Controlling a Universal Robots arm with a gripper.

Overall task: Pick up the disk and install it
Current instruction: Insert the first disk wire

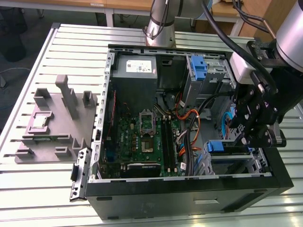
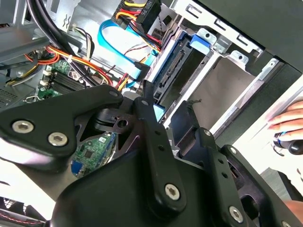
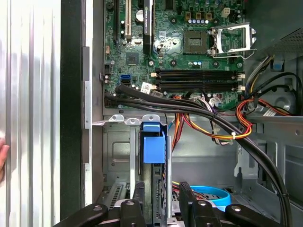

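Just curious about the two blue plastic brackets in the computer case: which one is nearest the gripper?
The blue bracket right beside the gripper, low on the exterior view's right; the other blue bracket sits away, by the arm's base.

A robotics workshop or lab: an opened computer case (image 1: pixel 189 195) sits on a slotted aluminium bench (image 1: pixel 71 39).

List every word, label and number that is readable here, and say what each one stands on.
None reads clearly enough to quote.
White sticker on the power-supply box: print too small.
White tag at the motherboard edge in the first wrist view: too small.
Markings printed on the motherboard itself: too small.
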